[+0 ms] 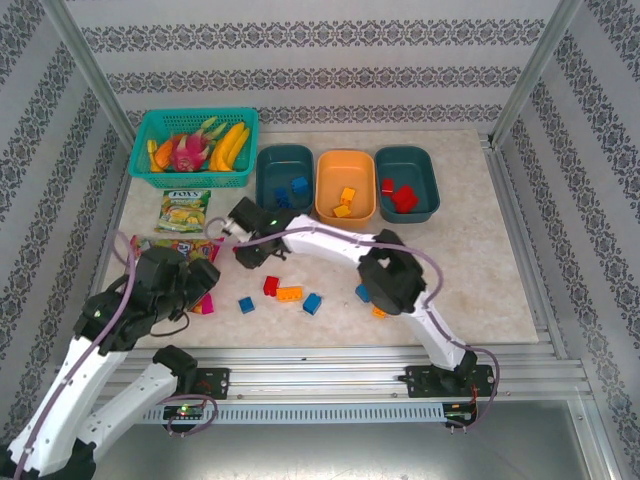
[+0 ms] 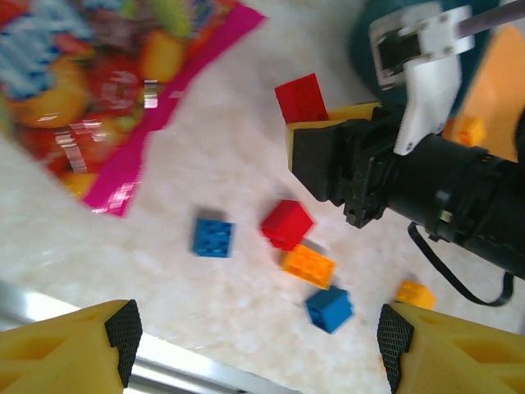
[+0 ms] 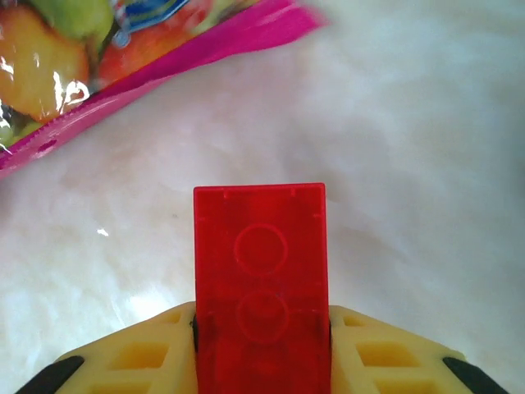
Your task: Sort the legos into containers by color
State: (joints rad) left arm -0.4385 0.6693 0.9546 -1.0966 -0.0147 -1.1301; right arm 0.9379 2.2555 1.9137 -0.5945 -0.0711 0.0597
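Note:
My right gripper [image 3: 261,332] is shut on a red lego [image 3: 259,263], which stands up between its yellow fingers [image 3: 156,355] just above the table. From the left wrist the same red lego [image 2: 301,98] shows at the right gripper's tip. My left gripper [image 2: 258,332] is open and holds nothing, hovering over loose legos: blue [image 2: 213,237], red [image 2: 287,223], orange [image 2: 308,267], blue [image 2: 329,309]. From above, the right gripper [image 1: 244,254] reaches far left and the left gripper [image 1: 198,288] sits below it. The containers stand at the back: teal [image 1: 270,195], orange [image 1: 326,180], teal [image 1: 430,170], each holding legos.
A turquoise basket of fruit [image 1: 150,150] stands at the back left. Snack packets [image 1: 182,211] lie in front of it, and a pink-edged one [image 3: 164,57] is close to the held lego. More legos [image 1: 363,292] lie under the right arm's elbow. A metal rail [image 1: 350,355] runs along the near edge.

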